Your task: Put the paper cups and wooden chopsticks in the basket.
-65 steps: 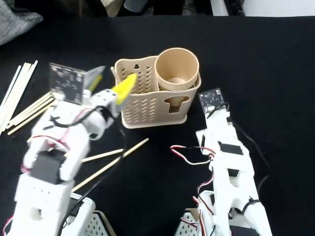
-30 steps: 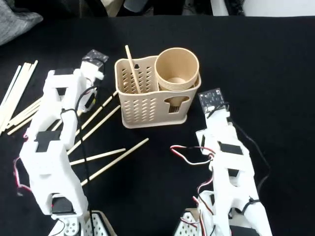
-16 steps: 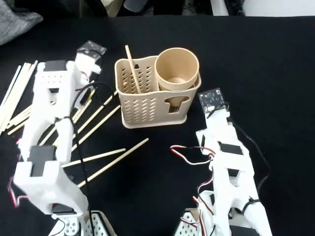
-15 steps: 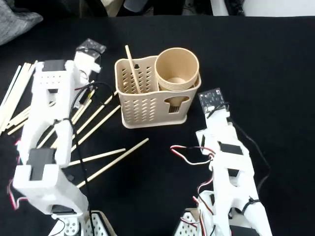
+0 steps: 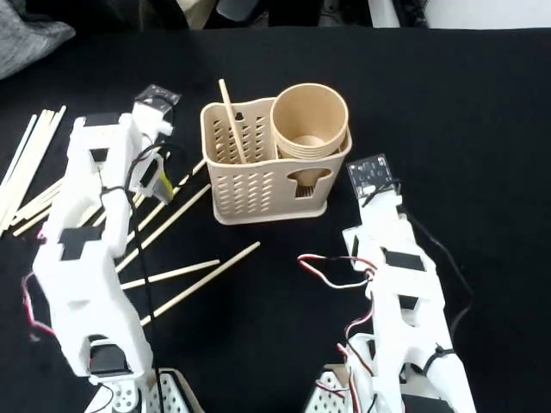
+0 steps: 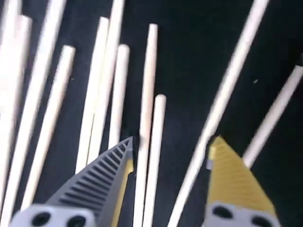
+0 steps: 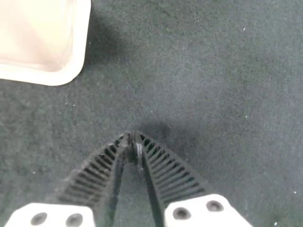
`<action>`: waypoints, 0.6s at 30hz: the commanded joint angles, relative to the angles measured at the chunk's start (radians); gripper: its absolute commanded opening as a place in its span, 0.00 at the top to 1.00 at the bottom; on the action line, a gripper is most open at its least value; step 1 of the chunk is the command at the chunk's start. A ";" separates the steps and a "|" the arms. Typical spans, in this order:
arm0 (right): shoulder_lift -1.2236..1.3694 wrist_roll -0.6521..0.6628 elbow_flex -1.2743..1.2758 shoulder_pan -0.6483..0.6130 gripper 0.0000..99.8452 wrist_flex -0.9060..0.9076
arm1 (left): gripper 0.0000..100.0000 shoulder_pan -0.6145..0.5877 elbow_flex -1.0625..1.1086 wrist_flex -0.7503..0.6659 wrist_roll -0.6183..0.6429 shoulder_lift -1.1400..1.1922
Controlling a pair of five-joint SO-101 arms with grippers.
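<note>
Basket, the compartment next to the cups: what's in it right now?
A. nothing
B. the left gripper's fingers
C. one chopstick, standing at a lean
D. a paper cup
C: the high view shows a single chopstick leaning upright in the slotted compartment of the basket, beside the stacked paper cups.

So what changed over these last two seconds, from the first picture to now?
The left hand left the basket, having let go one chopstick that now stands in the compartment beside the paper cups, and swung out over the loose chopsticks on the table, open. The right hand, shut near the basket, and the cups stayed put.
</note>
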 commanded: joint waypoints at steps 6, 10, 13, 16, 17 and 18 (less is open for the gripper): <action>-0.022 0.009 -0.004 0.014 0.99 -0.014 | 0.97 -0.015 -0.239 0.204 -0.014 0.100; -0.022 0.009 -0.004 0.014 0.99 -0.014 | 0.97 0.019 -0.337 0.373 -0.014 0.100; -0.022 0.009 -0.004 0.014 0.99 -0.014 | 0.97 0.051 -0.427 0.488 -0.012 0.100; -0.022 0.009 -0.004 0.014 0.99 -0.014 | 0.97 0.068 -0.530 0.563 -0.006 0.100; -0.022 0.009 -0.004 0.014 0.99 -0.014 | 0.97 0.070 -0.552 0.565 -0.003 0.098; -0.022 0.009 -0.004 0.014 0.99 -0.014 | 0.97 0.068 -0.578 0.565 0.005 0.098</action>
